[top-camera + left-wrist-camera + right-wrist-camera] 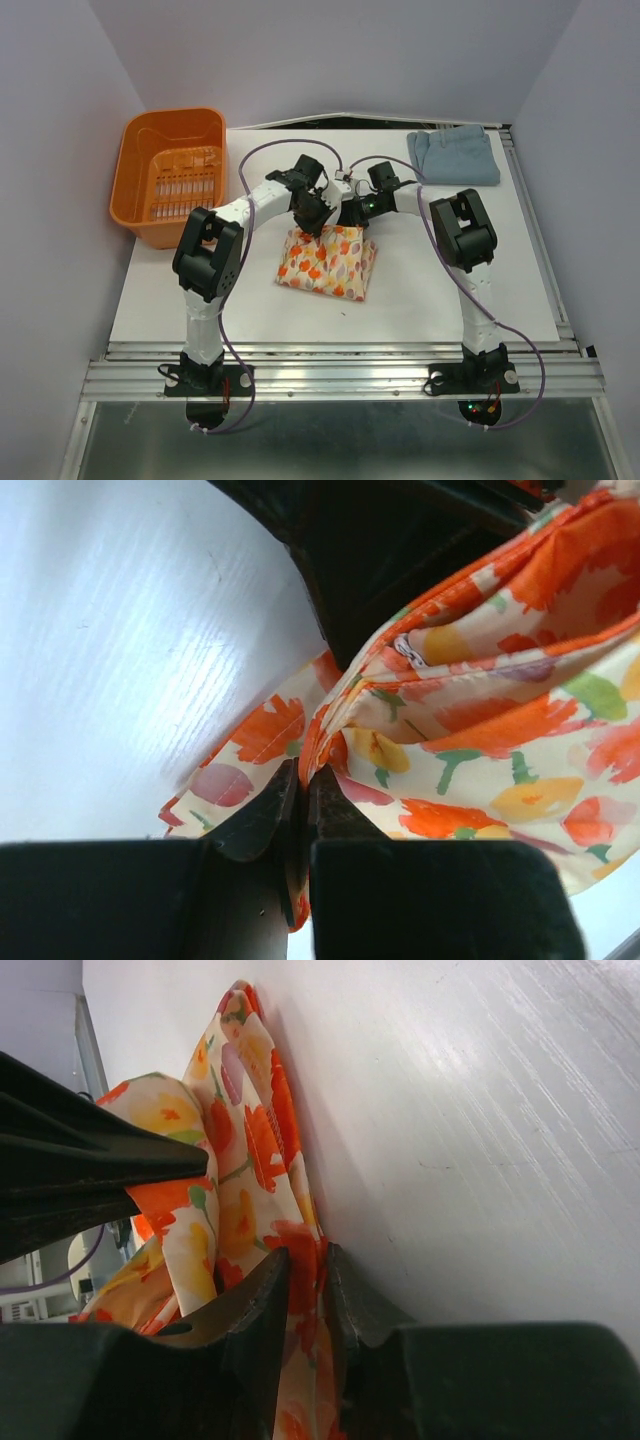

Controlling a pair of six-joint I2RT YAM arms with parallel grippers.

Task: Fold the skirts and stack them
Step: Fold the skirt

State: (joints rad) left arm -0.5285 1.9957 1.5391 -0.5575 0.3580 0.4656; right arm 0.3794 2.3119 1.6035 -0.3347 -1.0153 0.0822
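A floral skirt, cream with orange, yellow and green flowers, lies folded at the middle of the white table. My left gripper is shut on its far left edge, with the cloth pinched between the jaws in the left wrist view. My right gripper is partly open at the far right edge, with a fold of cloth between its jaws in the right wrist view. Only the left gripper holds the far edge lifted off the table. A folded light blue skirt lies at the far right.
An orange plastic basket stands at the far left of the table. The two grippers are close together above the floral skirt's far edge.
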